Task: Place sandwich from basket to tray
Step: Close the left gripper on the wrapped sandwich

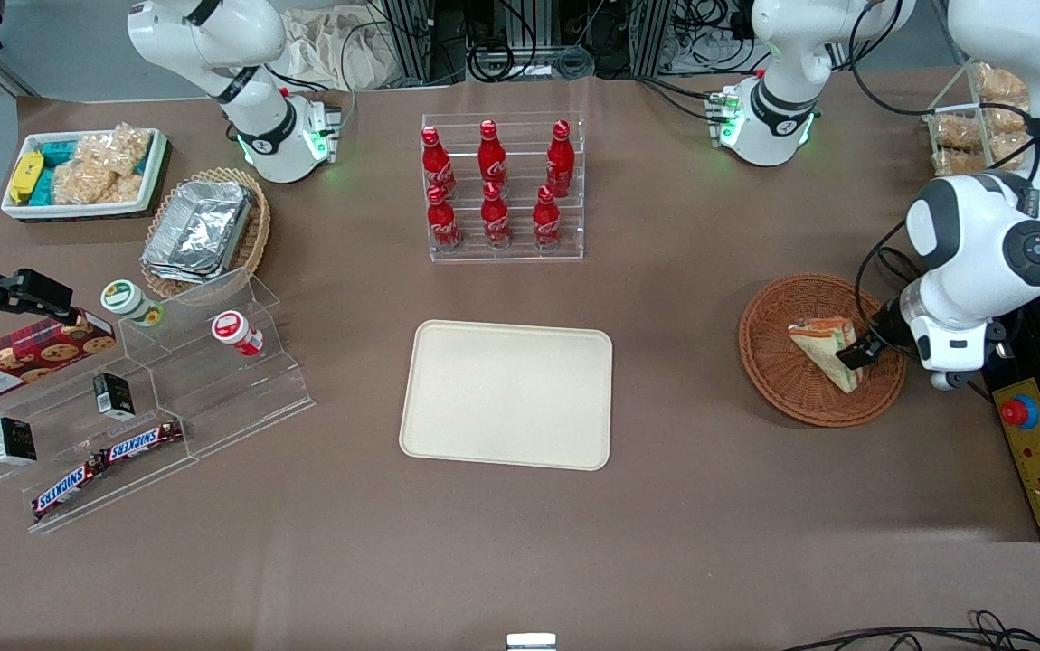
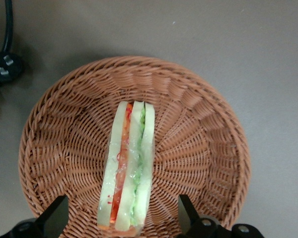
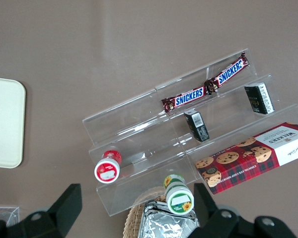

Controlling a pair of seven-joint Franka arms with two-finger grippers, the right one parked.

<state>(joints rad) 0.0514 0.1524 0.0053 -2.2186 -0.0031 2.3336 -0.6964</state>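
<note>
The sandwich [image 2: 127,166] stands on its edge in the round brown basket [image 2: 203,144]. The gripper [image 2: 123,214] hangs over the basket with its fingers [image 2: 54,213] spread wide, one on each side of the sandwich, not touching it. The tray [image 1: 507,394] lies flat, well apart from the basket.

We see a reddish-brown woven basket [image 2: 198,148], a pale sandwich [image 2: 128,166] striped red and green, a plain cream tray [image 1: 507,394], and black gripper [image 2: 123,214] fingers spread apart.
</note>
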